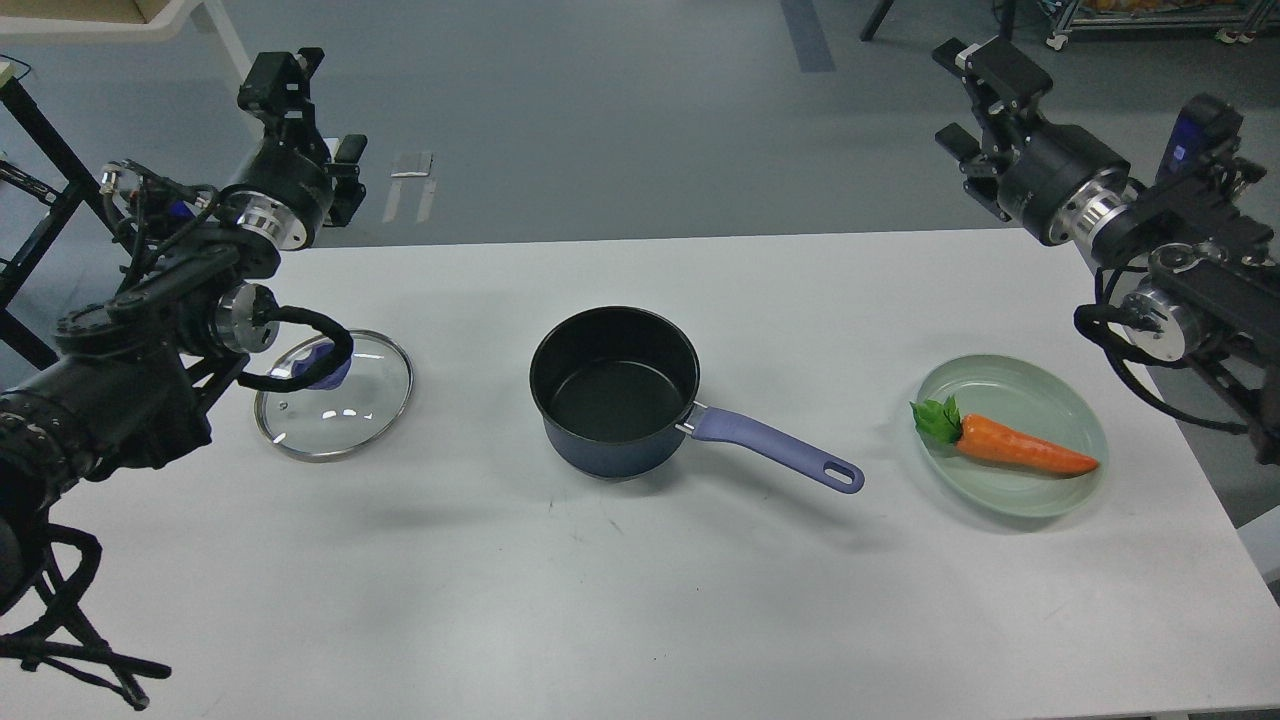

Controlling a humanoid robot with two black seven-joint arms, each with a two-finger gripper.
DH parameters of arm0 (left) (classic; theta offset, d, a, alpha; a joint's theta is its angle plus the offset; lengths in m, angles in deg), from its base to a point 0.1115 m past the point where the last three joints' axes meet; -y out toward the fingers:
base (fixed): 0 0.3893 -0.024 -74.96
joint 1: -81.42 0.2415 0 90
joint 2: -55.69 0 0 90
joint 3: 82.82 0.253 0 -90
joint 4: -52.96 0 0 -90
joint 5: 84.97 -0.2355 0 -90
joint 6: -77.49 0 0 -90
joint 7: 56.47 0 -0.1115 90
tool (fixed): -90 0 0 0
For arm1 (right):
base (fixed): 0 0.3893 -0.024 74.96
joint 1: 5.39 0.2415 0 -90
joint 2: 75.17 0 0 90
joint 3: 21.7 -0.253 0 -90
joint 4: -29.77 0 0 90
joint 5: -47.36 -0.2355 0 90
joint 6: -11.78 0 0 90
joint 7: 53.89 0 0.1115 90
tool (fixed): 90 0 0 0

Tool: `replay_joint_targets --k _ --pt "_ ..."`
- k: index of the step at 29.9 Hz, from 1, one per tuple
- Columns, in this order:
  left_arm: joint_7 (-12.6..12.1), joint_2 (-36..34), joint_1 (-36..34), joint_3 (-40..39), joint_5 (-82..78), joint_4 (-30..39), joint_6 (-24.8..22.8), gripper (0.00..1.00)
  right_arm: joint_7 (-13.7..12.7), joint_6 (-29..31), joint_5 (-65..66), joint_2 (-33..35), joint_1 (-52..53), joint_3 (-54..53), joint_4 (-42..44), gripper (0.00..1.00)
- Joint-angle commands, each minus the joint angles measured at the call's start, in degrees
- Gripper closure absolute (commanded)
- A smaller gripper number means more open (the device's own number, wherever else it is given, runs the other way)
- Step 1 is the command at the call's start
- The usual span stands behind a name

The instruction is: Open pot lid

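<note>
The dark blue pot [613, 390] stands uncovered at the middle of the white table [640, 580], its purple handle [775, 450] pointing right and toward me. The glass lid [345, 410] with a blue knob [322, 362] lies flat on the table left of the pot, partly behind my left arm's cable. My left gripper [310, 120] is raised over the table's far left edge, open and empty. My right gripper [972, 100] is raised beyond the far right corner, open and empty.
A pale green plate [1040, 500] holding an orange carrot [1020, 450] sits to the right of the pot. A white frame leg [265, 120] stands on the floor behind the table's left end.
</note>
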Motion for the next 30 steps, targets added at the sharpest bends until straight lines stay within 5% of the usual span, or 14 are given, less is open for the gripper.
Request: replay_joint_targets --k 1,13,30 --pt "0.0 1.8 1.1 -1.6 3.8 0.0 -1.1 0.01 0.0 0.1 -10.7 -0.6 -2.8 -4.1 0.7 0.01" --pt "0.0 2.1 5.2 -3.8 14.4 1.6 -5.2 0.01 -0.2 1.9 -32.6 -9.0 -10.4 -17.5 9.0 0.01" --pt "0.0 -0.6 6.5 -3.7 14.0 3.3 -5.5 0.01 0.0 4.6 -32.7 -12.9 -12.1 -21.4 12.1 0.0"
